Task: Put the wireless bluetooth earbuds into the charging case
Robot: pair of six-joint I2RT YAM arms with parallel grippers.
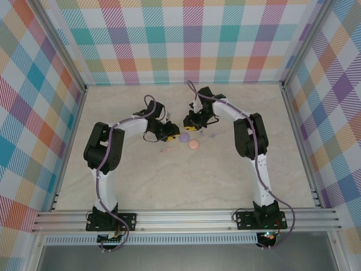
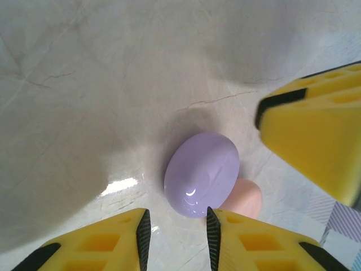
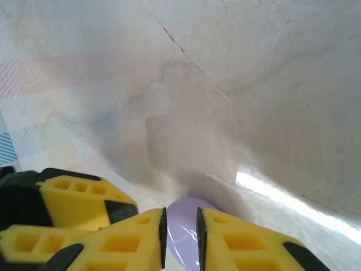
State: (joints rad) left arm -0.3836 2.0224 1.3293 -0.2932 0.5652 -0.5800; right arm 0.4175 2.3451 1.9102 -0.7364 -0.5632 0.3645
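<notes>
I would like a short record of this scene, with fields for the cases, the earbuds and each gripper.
purple case: closed, lying flat
pink case: right beside it, partly hidden
pink earbuds: loose, left of the cases
purple earbuds: loose, right of the cases
left gripper: jaws slightly apart at purple case, grip unclear
right gripper: jaws nearly together over purple case, grip unclear

Each arm is built from white tubular links joined by black cylindrical joint housings; this applies to the left arm (image 1: 104, 148) and the right arm (image 1: 248, 135) alike. A thin purple cable (image 1: 97, 182) is routed along the outside of each arm, with a free loop near the wrist. Each arm ends in a black base plate (image 1: 111, 221). The left-arm fingers (image 2: 90, 248) and right-arm fingers (image 3: 121, 243) are yellow moulded blocks with rectangular recesses and black inner pads.
</notes>
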